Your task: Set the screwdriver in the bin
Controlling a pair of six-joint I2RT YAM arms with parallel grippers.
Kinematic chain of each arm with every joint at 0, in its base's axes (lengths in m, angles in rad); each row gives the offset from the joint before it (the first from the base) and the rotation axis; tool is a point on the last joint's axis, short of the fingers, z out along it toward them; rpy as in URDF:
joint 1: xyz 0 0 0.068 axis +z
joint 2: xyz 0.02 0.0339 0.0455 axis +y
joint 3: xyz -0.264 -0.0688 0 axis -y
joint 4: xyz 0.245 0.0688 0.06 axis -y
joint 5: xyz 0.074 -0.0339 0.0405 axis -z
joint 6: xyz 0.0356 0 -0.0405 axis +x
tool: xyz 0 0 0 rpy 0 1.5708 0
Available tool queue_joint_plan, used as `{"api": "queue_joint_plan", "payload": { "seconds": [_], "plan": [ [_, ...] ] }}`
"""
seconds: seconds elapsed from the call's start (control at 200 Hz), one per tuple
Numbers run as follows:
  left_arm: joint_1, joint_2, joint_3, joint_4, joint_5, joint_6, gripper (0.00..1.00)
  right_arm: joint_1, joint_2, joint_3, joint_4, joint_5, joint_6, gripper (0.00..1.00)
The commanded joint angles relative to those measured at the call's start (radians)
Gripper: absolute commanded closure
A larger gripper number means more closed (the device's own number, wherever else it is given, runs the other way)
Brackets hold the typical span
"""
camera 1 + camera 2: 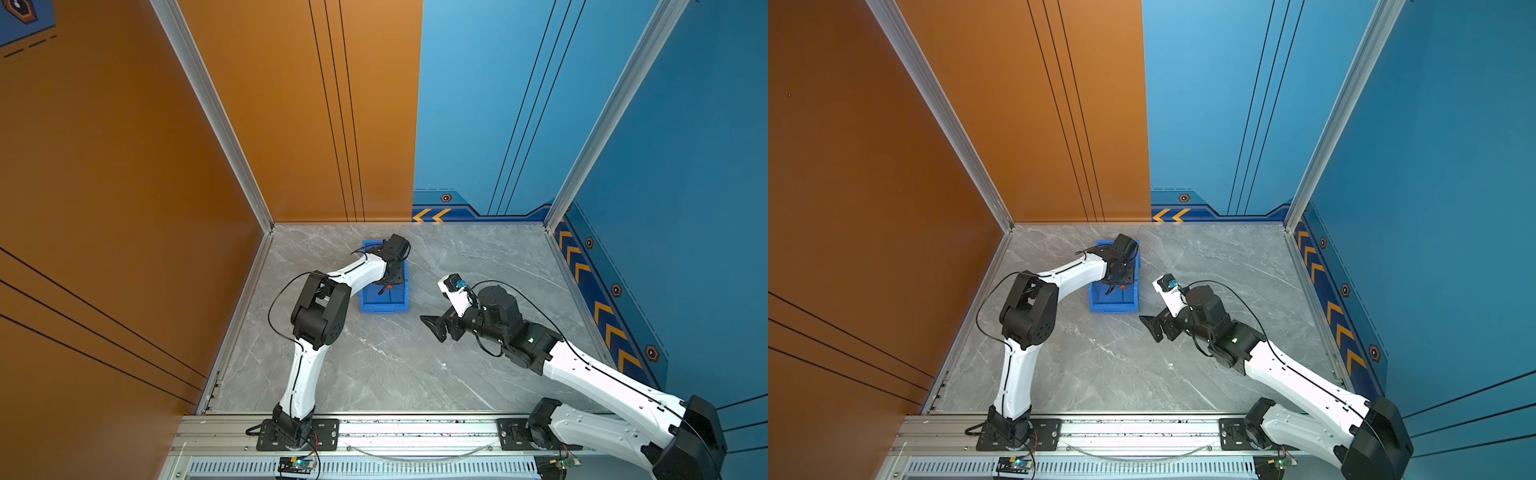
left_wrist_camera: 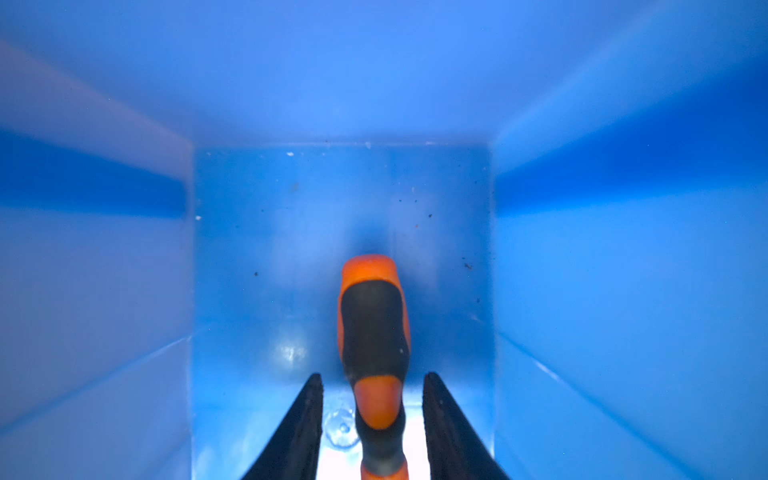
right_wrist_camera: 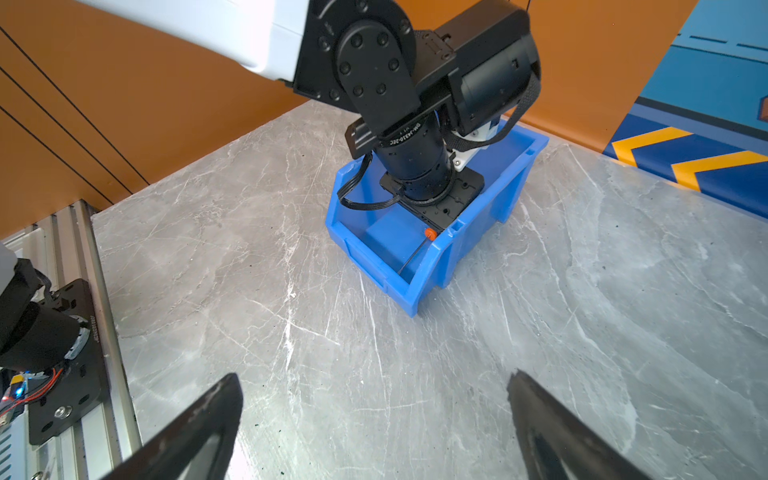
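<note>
Two left gripper (image 2: 372, 376) jaws parted, clear of the screwdriver (image 2: 374, 324) handle; it lies in the bin (image 2: 623, 291) between them, long axis 12–6 in both top views; right gripper (image 3: 374, 375) spread, at bin's 4 o'clock.

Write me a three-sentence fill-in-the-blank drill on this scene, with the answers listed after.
1. The left gripper reaches down into the bin, whose colour is ____.
2. The screwdriver between its jaws has a handle banded black and ____.
3. The right gripper hovers over the table with its jaws ____ and nothing in them.

Missing words: blue; orange; open.
</note>
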Motion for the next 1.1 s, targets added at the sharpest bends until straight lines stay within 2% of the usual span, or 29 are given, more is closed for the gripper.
{"api": "queue_joint_plan", "payload": {
  "seconds": [0.0, 0.18, 0.32, 0.406, 0.516, 0.541, 0.571, 0.636, 0.831, 1.091],
  "plan": [
    [-0.01, -0.095, -0.004, -0.006, -0.026, 0.022, 0.57, 0.001, -0.039, -0.028, 0.018, 0.046, 0.003, 0.0],
    [-0.027, -0.212, -0.053, -0.017, -0.043, 0.026, 0.52, -0.003, -0.091, -0.055, -0.004, 0.073, 0.012, 0.0],
    [-0.051, -0.316, -0.116, -0.032, -0.062, 0.042, 0.47, -0.005, -0.143, -0.064, -0.061, 0.137, 0.015, 0.0],
    [-0.062, -0.4, -0.176, -0.032, -0.071, 0.03, 0.37, -0.009, -0.179, -0.074, -0.091, 0.165, 0.014, 0.0],
    [-0.089, -0.519, -0.263, -0.032, -0.098, 0.026, 0.16, -0.016, -0.229, -0.095, -0.116, 0.189, 0.018, 0.0],
    [-0.093, -0.549, -0.287, -0.032, -0.104, 0.024, 0.15, -0.019, -0.241, -0.103, -0.117, 0.197, 0.018, 0.0],
    [-0.098, -0.583, -0.313, -0.032, -0.111, 0.022, 0.07, -0.022, -0.252, -0.112, -0.12, 0.206, 0.018, 0.0],
    [-0.101, -0.656, -0.376, -0.032, -0.114, 0.017, 0.0, -0.026, -0.276, -0.121, -0.132, 0.246, 0.028, 0.0],
    [-0.078, -0.862, -0.588, -0.031, -0.125, 0.063, 0.02, -0.028, -0.331, -0.122, -0.186, 0.421, 0.065, 0.0],
    [0.07, -1.143, -0.848, 0.043, -0.089, 0.149, 0.02, -0.034, -0.363, -0.131, -0.228, 0.614, 0.153, 0.0]
  ]
}}
